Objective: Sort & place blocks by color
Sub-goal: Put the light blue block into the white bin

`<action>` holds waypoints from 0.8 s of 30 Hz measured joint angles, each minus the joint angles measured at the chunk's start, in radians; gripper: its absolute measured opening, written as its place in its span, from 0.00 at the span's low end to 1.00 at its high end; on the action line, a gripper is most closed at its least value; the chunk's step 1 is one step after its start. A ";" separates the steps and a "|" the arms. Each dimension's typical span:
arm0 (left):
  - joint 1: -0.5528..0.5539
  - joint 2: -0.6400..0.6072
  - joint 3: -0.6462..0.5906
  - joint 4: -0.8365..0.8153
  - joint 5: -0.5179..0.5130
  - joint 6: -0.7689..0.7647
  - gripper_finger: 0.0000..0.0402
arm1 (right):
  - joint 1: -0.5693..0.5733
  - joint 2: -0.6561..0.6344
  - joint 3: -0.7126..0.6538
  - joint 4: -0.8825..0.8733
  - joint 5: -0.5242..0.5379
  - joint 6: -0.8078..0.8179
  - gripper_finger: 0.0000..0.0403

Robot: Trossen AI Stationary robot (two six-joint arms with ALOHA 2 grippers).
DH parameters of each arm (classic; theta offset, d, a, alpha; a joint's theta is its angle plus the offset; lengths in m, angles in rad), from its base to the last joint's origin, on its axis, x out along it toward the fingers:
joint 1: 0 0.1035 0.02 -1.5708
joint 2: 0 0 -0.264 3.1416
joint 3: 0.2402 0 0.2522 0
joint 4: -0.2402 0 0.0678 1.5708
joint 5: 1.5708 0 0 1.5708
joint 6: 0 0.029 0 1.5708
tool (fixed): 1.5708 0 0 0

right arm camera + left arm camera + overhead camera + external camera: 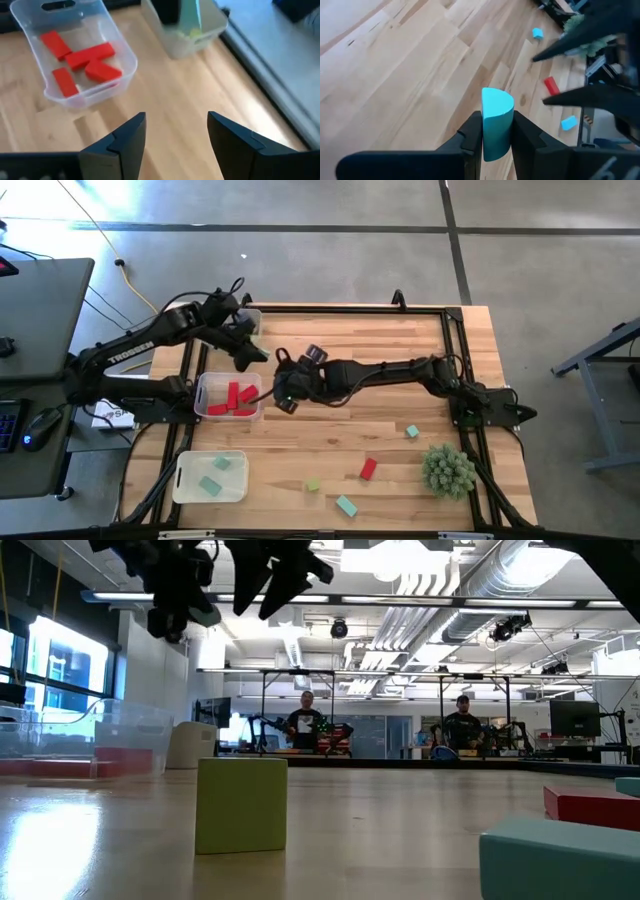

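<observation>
We saw the left gripper [496,131] clamped on a teal half-round block [497,121], held up above the table [420,350] near the far-left bin [250,320], which seemed to hold yellow-green pieces. The right gripper [176,131] hovered just beside the red bin [203,392], fingers spread, nothing between them. That bin held four red bars [89,57]. The teal bin [185,480] sat at the near left with two teal blocks [209,485] in it.

We judged the step as carrying a teal block to its bin. The next move called for opening the left gripper and letting go.

Loose on the table: a teal cube [412,432], a red block [368,469], a yellow-green cube [313,485] and a teal bar [346,505].
</observation>
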 joint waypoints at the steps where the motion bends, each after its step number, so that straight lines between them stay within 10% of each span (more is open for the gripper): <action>1: -0.011 -0.013 0.000 0.000 -0.001 -0.001 0.12 | 0.004 0.000 0.000 -0.021 -0.006 0.031 0.49; 24: -0.413 -0.192 0.000 -0.158 -0.265 -0.301 0.13 | 0.025 0.000 0.000 -0.217 -0.298 0.207 0.50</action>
